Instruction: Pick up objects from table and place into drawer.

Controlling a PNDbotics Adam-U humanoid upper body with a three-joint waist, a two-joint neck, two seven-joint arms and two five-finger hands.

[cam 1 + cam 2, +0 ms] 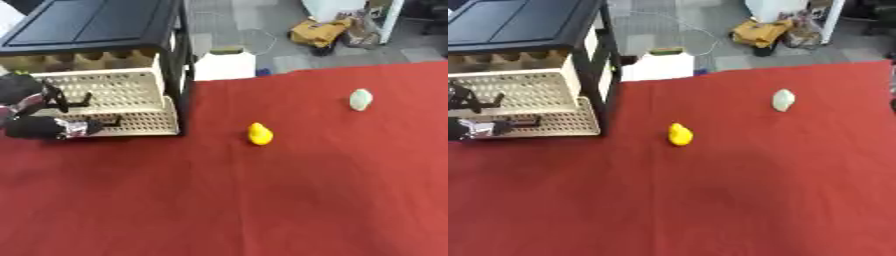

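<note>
A small yellow object (259,134) lies on the red tablecloth near the middle. A pale greenish-white object (360,99) lies further right and back. At the back left stands a black drawer unit (96,25), and its cream perforated drawer (131,82) is pulled out towards me. My left hand (35,128) comes in from the left edge and sits in front of the drawer's front panel, its dark fingers (74,102) at the drawer's black handle. It holds that handle. My right hand shows in neither view.
The red cloth (262,200) covers the whole table. Behind the table's far edge stand a white box (224,65), a yellow bag (319,31) and other clutter on a grey floor.
</note>
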